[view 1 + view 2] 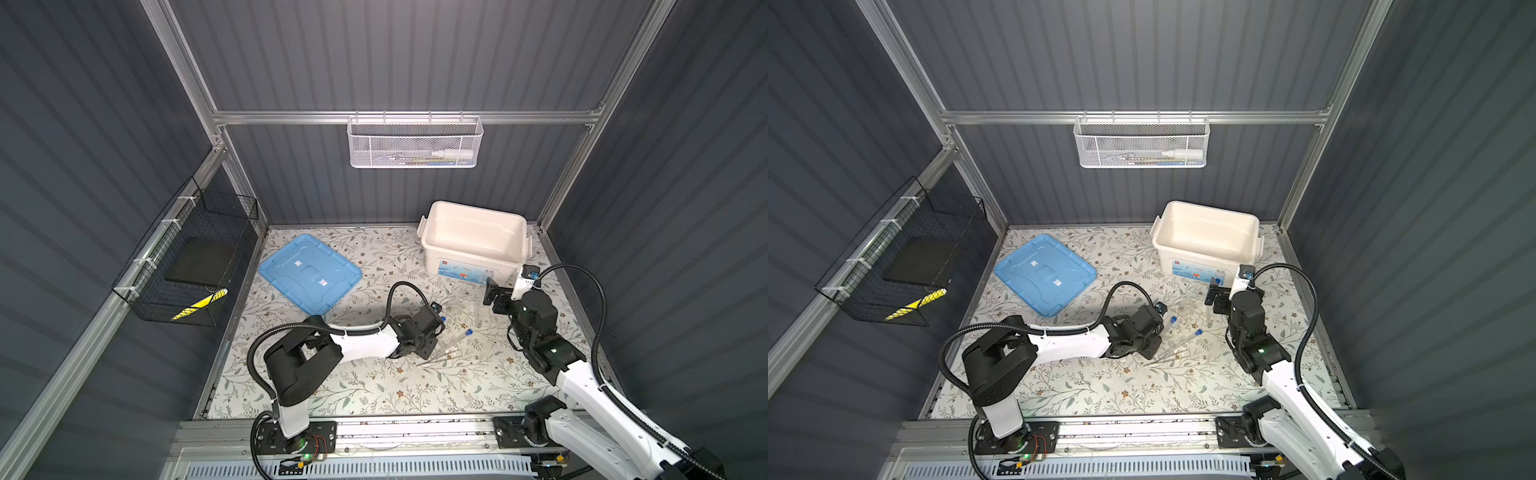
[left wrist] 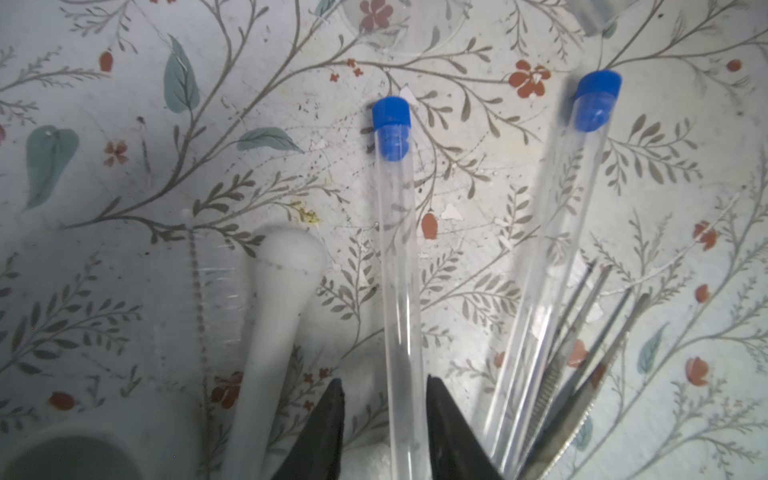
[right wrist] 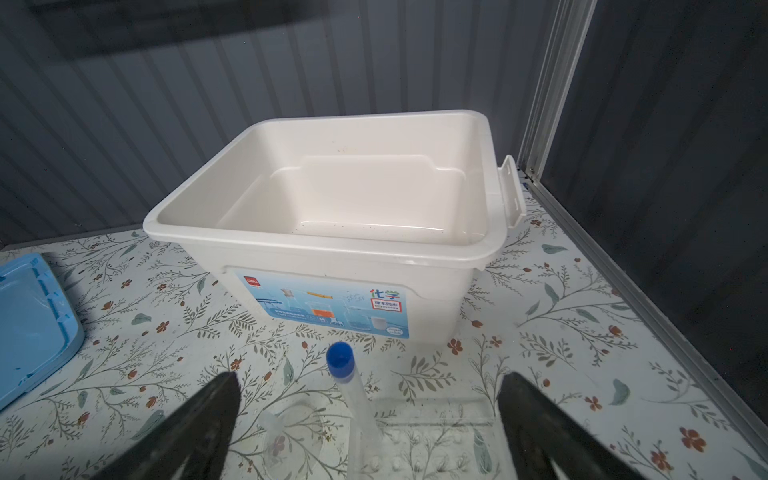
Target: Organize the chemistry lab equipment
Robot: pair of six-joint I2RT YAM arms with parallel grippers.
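While the right end effector (image 3: 371,378) gapes wide, the left end effector (image 2: 384,380) loosely straddles one of three test tubes (image 2: 399,257) (image 2: 559,257) (image 3: 353,401).

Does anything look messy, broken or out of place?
Nothing looks spilled or broken. One capped tube and a second tube lie loose on the mat near the tweezers; the third tube stands in the clear rack. The blue lid lies off the empty box.

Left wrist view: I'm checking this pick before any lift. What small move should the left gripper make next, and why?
Probably close the left gripper on the test tube lying between its jaws. The jaws straddle its clear body but a gap shows on one side, so it is not gripped yet. The pestle and the tweezers lie outside the jaws.
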